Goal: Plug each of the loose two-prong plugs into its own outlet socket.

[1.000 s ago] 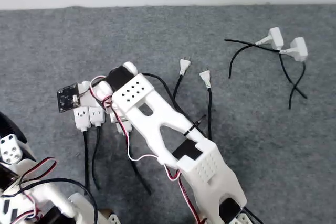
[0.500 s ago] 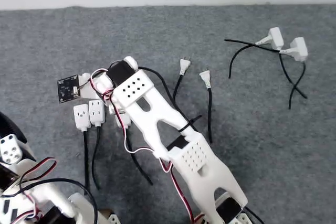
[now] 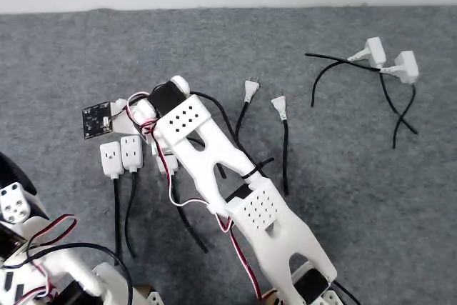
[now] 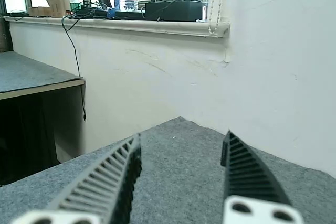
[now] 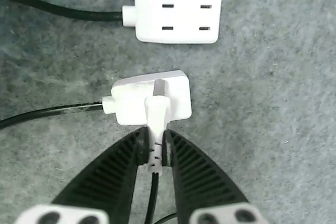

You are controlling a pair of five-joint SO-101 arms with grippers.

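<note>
Plug is clamped between the jaws of the right gripper, nose just past their tips on the socket, and should be kept square and pushed straight home before release; left gripper jaws stand apart, empty.

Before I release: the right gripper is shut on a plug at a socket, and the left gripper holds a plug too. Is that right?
Not quite. The right gripper is shut on a plug at a socket, but the left gripper holds nothing. The left wrist view shows its jaws open and empty.
</note>
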